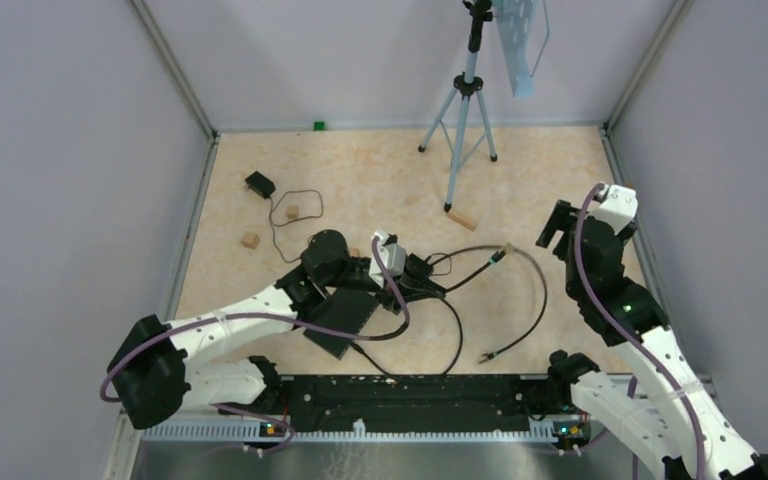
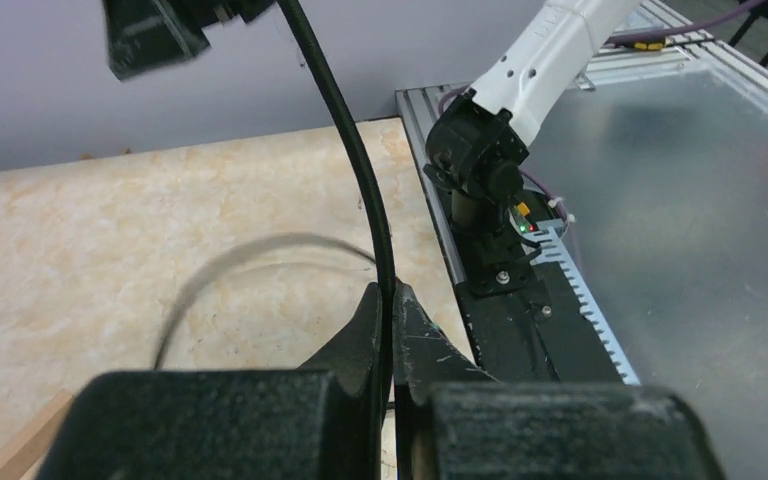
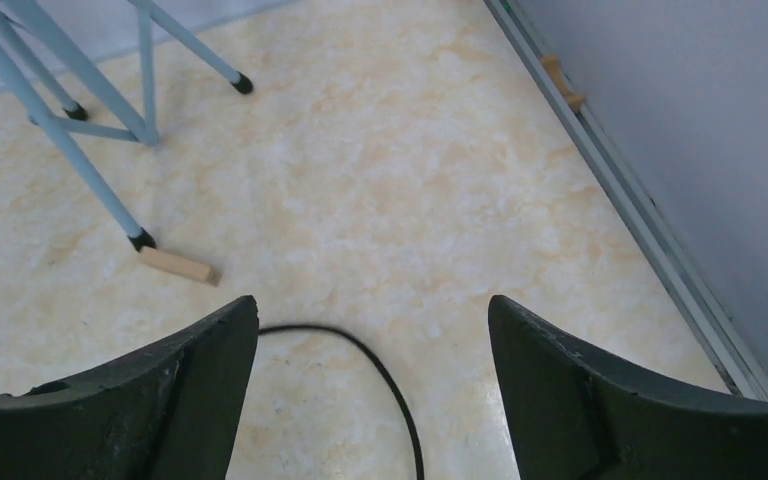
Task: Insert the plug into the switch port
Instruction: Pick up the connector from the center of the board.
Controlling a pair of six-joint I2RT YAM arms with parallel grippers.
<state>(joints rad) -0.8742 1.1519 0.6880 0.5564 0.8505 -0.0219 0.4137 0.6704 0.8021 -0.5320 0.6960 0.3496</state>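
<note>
Left gripper (image 2: 388,296) pinches thin black cable (image 2: 355,150) tight. Right gripper (image 3: 372,330) spread wide, holds nothing. Plug (image 1: 501,254) lies on worktop (image 1: 360,180), well apart from switch (image 1: 343,318). Cable looks light and floppy, plug small and hard. Best grab right behind plug.

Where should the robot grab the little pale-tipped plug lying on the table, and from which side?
Probably the short body behind the tip of the small pale-tipped plug, coming down from above with the open right gripper. It lies flat on the beige marbled table, leaving both long sides free.
</note>
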